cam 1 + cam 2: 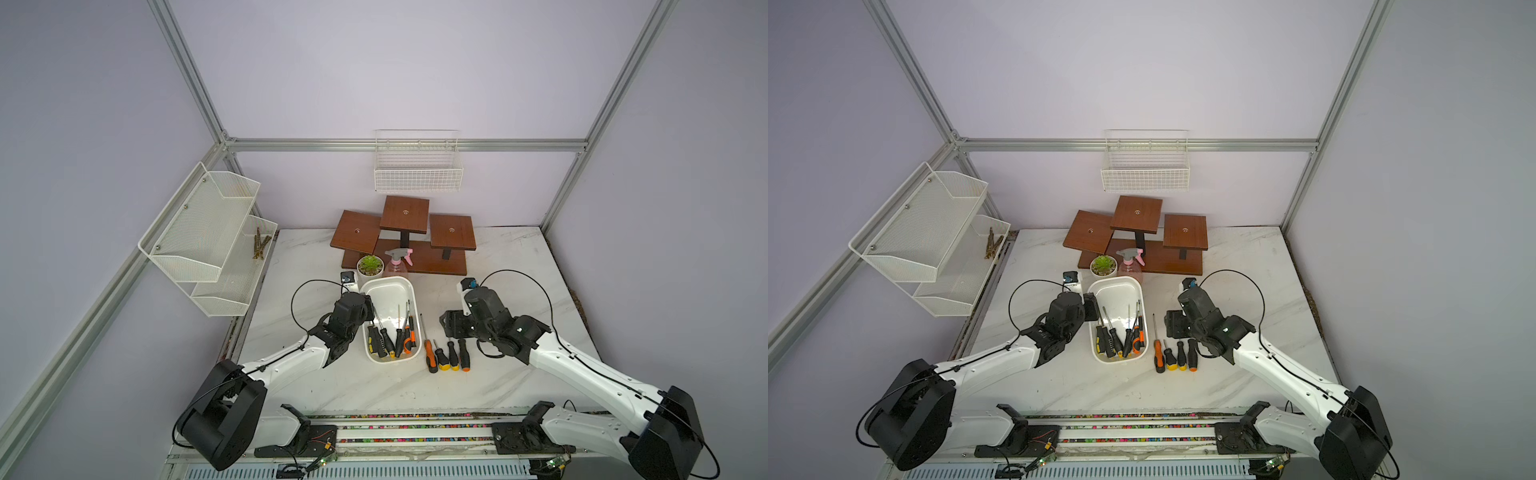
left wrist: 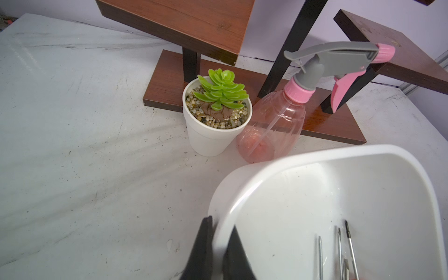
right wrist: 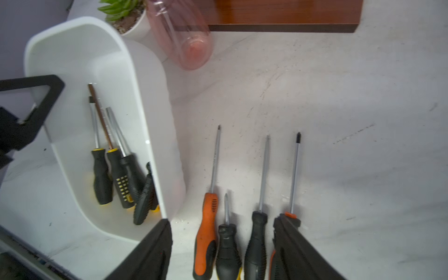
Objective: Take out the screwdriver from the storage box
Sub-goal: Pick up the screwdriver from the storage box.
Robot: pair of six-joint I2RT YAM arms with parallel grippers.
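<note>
While left gripper (image 2: 220, 223) pinches left wall of shallow white plastic storage box (image 1: 388, 297), likely steadying it, right gripper (image 3: 221, 219) hangs spread over black-and-orange-handled screwdrivers (image 3: 255, 238) rowed to its right.

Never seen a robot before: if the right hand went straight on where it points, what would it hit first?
Probably the short black-handled screwdriver on the table between the open fingers of the right hand; depth unclear.

Before me, on the marble table (image 1: 519, 266): a green succulent in a white pot (image 1: 370, 266) just beside a pink spray bottle (image 1: 395, 266), both fronting a three-platform wooden stand (image 1: 405, 214). Back wall: wire-grid basket (image 1: 417, 174). To my left: two-tier mesh shelf (image 1: 203, 232), brownish sticks (image 1: 260, 245) in its lower tier.
</note>
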